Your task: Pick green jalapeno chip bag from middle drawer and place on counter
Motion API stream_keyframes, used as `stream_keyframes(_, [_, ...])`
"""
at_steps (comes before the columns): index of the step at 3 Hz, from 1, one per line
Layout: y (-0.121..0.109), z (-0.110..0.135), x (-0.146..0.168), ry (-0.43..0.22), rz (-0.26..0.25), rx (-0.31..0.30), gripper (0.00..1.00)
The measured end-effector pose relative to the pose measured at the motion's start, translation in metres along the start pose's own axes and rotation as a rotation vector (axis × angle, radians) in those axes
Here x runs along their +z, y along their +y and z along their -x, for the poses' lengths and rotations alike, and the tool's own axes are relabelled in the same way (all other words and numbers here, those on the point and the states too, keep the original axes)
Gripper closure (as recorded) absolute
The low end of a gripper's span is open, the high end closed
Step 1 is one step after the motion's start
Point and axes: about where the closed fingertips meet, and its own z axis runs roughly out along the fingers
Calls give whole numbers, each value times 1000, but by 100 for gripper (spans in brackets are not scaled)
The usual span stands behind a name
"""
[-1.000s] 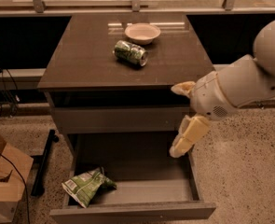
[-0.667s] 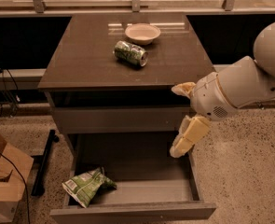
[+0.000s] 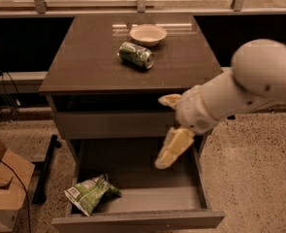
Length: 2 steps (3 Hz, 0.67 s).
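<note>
I have the gripper (image 3: 167, 131) hanging over the right side of the pulled-out drawer (image 3: 137, 221), its 2 fingers spread wide with nothing between them, ready for a soft grab. The chip bag (image 3: 90, 194) lies crumpled in the drawer's front left corner, well apart from the gripper, so I judge a reach down and left comes next. The counter (image 3: 89, 64) above carries a can (image 3: 136, 55) and a bowl (image 3: 148, 34) toward the back, leaving room nearer the front.
</note>
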Motion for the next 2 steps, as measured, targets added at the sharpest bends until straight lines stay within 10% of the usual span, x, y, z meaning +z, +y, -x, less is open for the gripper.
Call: stream_keyframes(2, [7,1,144,-97,80,-27,0])
